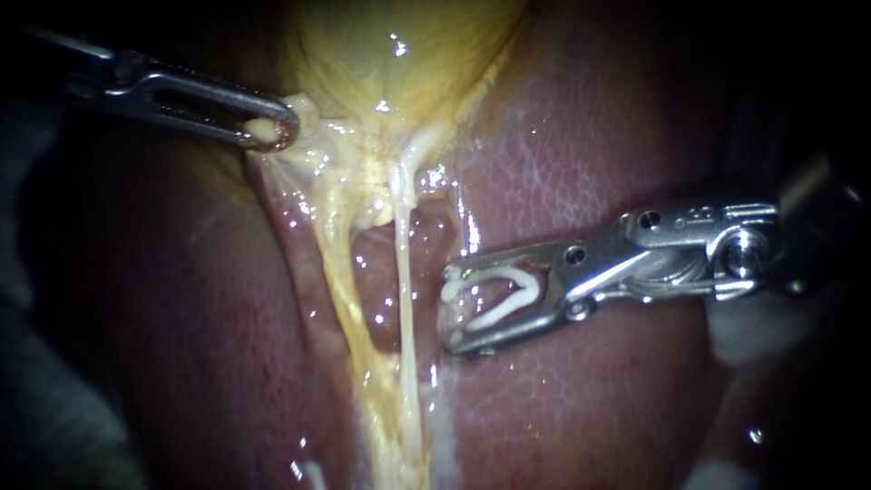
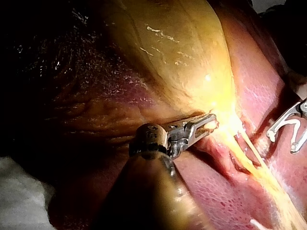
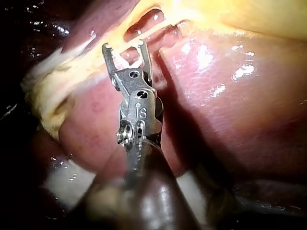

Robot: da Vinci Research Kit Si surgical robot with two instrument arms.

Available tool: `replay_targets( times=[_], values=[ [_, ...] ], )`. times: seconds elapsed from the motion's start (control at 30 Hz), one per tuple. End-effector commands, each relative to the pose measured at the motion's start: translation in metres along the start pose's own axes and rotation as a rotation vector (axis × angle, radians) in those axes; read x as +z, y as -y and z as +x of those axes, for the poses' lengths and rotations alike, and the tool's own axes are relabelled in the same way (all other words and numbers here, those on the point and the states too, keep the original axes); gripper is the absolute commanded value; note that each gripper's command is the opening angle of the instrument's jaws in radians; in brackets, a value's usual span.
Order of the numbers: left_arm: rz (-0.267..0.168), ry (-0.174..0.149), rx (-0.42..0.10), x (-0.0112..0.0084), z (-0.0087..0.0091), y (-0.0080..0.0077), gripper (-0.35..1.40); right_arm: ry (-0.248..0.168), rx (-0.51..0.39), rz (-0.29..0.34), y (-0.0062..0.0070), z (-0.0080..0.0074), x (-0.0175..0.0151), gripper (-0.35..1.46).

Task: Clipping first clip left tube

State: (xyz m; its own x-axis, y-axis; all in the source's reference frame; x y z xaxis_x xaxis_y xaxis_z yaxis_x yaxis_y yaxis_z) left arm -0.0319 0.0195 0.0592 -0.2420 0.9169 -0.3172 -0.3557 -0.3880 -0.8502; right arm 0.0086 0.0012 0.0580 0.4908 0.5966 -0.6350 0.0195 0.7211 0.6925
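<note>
1 clip in sight: white, V-shaped, seated in the right instrument, 1 leg along each jaw. Jaws spread wide yet both bearing on the clip, holding it between them. Long axis of the clip lying along the jaws, roughly level across the endoscope view. Open mouth turned toward that view's left, closed bend toward the shaft. Set crosswise to the tubes, not along them. Positioned over the liver, just beside the right tube, the mouth's tips stopping short of it with a sliver of red tissue between. Around no tube.

2 tubes counted, both running from the narrow end of the gallbladder down the endoscope view. The left tube thicker and yellow, slanting down and to the right. The right tube thin, pale, nearly upright, standing between the left tube and the clip. Apart at mid-length with a dark red hollow between, drawing together lower down.

2 instruments. The left instrument entering from the upper left, slotted jaws pressed onto a nub of pale tissue at the gallbladder's neck, pinching it from both sides. Glossy membrane stretched from there toward the left tube. 1 gallbladder, yellow, uppermost. 1 liver, red and wet, on either side of the tubes.
</note>
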Motion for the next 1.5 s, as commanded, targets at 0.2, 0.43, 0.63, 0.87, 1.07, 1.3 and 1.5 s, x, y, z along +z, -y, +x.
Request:
replay_targets(
  times=[0.2,0.43,0.63,0.87,1.07,1.3,1.5],
  values=[
    [0.0,0.0,0.0,0.0,0.0,0.0,-0.35,-0.007,0.001,-0.004,0.0006,0.0009,0.0015,0.44],
    [0.0,0.0,0.0,0.0,0.0,0.0,-0.35,-0.031,-0.007,-0.007,0.0002,0.0011,0.0033,0.45],
    [0.0,0.0,0.0,0.0,0.0,0.0,-0.35,-0.059,0.045,-0.005,-0.0002,0.0005,0.0049,0.46],
    [0.001,0.0,0.0,0.0001,-0.0001,0.0,-0.35,-0.062,0.074,-0.007,-0.001,-0.0011,0.0065,0.46],
    [0.001,-0.001,0.0,0.0001,-0.0001,0.0,-0.35,-0.055,0.092,-0.001,-0.0021,-0.0031,0.0073,0.47],
    [0.001,-0.001,0.0,0.0001,-0.0001,0.0,-0.35,-0.053,0.095,-0.005,-0.0033,-0.0048,0.0078,0.47],
    [0.001,-0.001,0.0,0.0001,-0.0001,0.0,-0.35,-0.049,0.098,0.001,-0.0042,-0.0051,0.0084,0.47]
  ],
)
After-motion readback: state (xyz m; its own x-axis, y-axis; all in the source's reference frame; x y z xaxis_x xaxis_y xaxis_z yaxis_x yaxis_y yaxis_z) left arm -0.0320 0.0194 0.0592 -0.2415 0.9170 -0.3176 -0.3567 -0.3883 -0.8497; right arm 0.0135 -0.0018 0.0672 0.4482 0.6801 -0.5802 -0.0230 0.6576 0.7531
